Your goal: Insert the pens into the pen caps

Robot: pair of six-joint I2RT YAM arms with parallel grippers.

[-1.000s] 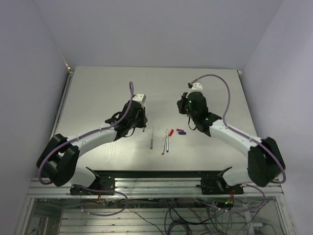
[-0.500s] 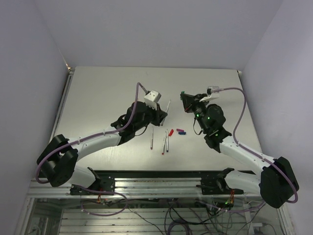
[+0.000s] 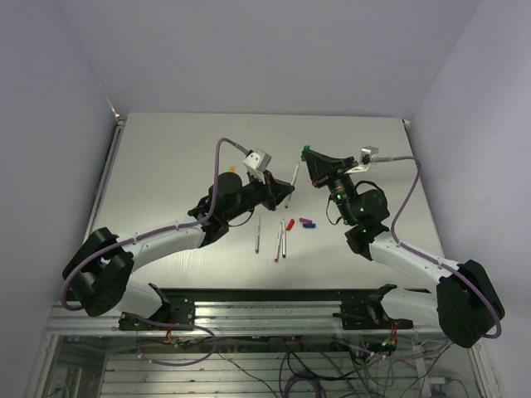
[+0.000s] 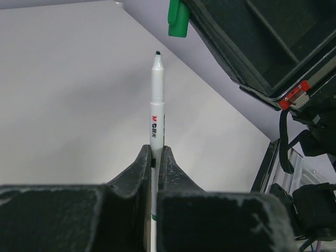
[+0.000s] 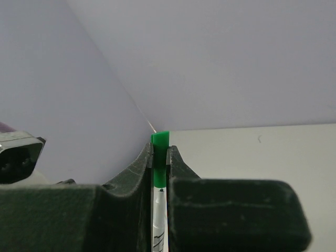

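The desk is carrying three loose pens near its front middle, with a red cap and two darker caps lying just beside them. Above it, the left gripper is clamping a white pen upright. The right gripper is pinching a green cap, which is hanging near the pen's tip without touching it.

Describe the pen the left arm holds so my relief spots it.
Find the left gripper above the table. Clamped in it is the pen: white barrel, dark tip near the green cap. It alone is off the table; the other pens lie flat.
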